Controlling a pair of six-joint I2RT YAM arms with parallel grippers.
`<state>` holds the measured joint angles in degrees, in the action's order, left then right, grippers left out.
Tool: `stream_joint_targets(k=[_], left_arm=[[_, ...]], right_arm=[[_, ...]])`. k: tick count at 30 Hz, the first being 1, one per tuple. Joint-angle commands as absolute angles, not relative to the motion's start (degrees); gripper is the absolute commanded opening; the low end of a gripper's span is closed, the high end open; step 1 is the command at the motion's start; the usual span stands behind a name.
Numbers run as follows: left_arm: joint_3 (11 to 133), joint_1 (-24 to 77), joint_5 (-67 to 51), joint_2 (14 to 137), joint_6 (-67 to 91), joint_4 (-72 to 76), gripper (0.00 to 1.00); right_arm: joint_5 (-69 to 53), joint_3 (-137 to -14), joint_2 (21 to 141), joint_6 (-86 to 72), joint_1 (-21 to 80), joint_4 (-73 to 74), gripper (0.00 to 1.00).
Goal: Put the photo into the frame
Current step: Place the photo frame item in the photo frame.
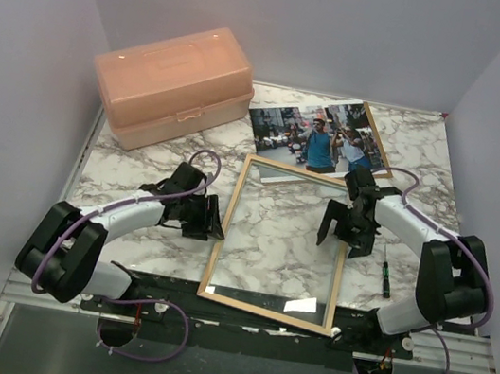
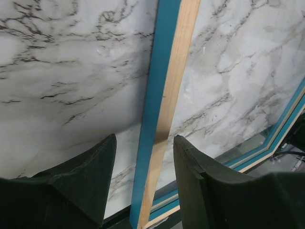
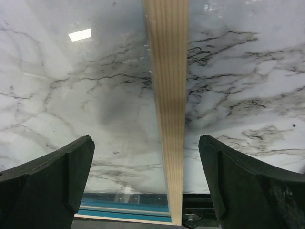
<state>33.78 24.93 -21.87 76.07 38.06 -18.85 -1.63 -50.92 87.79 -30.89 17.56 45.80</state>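
Observation:
The frame (image 1: 263,310) lies flat at the table's middle, light wood face up, with a reflecting pane in it. The photo (image 1: 321,137), picture side up, lies partly under the frame's far edge. My left gripper (image 1: 213,222) is open and low at the frame's left rail. In the left wrist view (image 2: 144,143) that rail (image 2: 164,95), with its blue side showing, runs between the fingers untouched. My right gripper (image 1: 340,229) is open over the right rail. In the right wrist view (image 3: 145,139) the wooden rail (image 3: 167,71) passes between the wide-spread fingers.
A peach plastic box (image 1: 176,83) stands at the back left. A brown backing board (image 1: 379,142) shows under the photo's right edge. A small dark screwdriver (image 1: 387,277) lies right of the frame. White walls enclose the table on three sides.

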Motion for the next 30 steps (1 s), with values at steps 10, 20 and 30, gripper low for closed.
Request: stream_joint_targets(k=[10, 20, 30], left_arm=[[29.88, 31.78, -27.37, 72.25, 45.11, -13.26, 0.47], [30.76, 36.1, -28.55, 68.6, 47.38, -15.6, 0.44], [28.11, 39.84, -24.2, 64.26, 50.6, -19.18, 0.44]], right_arm=[[-14.69, -51.46, 90.7, -30.71, 18.03, 38.28, 1.0], [-15.88, -51.74, 89.75, -30.83, 19.21, 38.76, 1.0], [-15.0, -48.43, 88.41, -30.57, 20.04, 37.79, 1.0]])
